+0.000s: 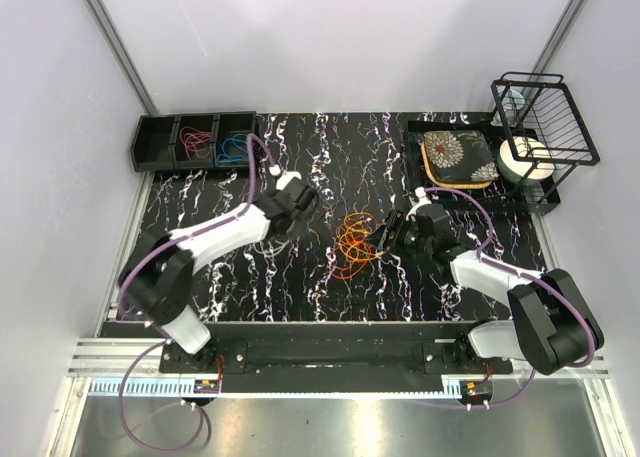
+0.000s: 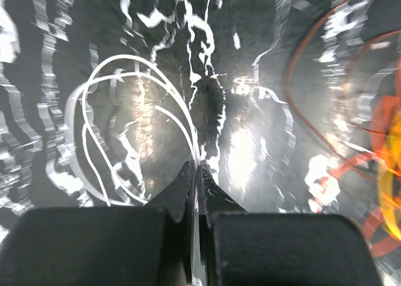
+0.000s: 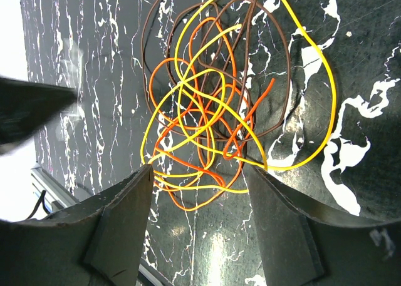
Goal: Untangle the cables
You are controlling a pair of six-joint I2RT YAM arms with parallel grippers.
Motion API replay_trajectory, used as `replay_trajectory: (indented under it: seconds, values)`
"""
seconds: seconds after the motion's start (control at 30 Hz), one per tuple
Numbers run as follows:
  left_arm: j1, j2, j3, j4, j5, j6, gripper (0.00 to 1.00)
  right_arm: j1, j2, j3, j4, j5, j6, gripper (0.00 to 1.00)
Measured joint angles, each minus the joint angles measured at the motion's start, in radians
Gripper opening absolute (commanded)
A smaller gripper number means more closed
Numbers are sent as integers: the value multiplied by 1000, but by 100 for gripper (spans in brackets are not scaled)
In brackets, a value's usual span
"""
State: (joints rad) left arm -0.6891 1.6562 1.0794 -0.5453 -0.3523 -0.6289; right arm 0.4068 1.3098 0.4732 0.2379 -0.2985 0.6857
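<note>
Looking down from the top camera: the black marbled worktop (image 1: 300,287) carries the main tangle of cables (image 1: 352,245) near its centre, mostly orange. The left claw (image 1: 303,201) hangs just left of and slightly behind the tangle. The right claw (image 1: 386,239) sits at the tangle's right edge. Finger spacing cannot be read for either claw from this height. A black three-part bin (image 1: 156,155) stands at the far left corner; a red cable (image 1: 195,138) lies in its middle compartment and a blue cable (image 1: 235,147) in its right one. A wire rack (image 1: 548,117) stands at the far right, with a patterned pad (image 1: 458,157) beside it.

Left wrist camera, picture smeared by motion: the claw's fingers (image 2: 182,192) are pressed together, with a white cable (image 2: 125,79) pinched in the seam between them. This cable loops out to the left over the worktop in several overlapping rings. Orange strands of the tangle show at the right edge, apart from the white loops.

Right wrist camera: the claw's fingers (image 3: 125,217) stand wide apart and grip nothing. The tangle lies on the worktop just beyond and between the tips. Its strands are yellow, orange, red-orange and brown, crossing one another many times. One large yellow loop swings out to the right, clear of the knot.
</note>
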Motion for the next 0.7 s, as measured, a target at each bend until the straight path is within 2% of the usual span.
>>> replay_trajectory:
  seconds: [0.3, 0.7]
  values:
    - [78, -242, 109, -119, -8, 51, 0, 0, -1, 0, 0, 0, 0, 68]
    - [323, -270, 195, -216, 9, 137, 0, 0, -25, 0, 1, -1, 0, 68]
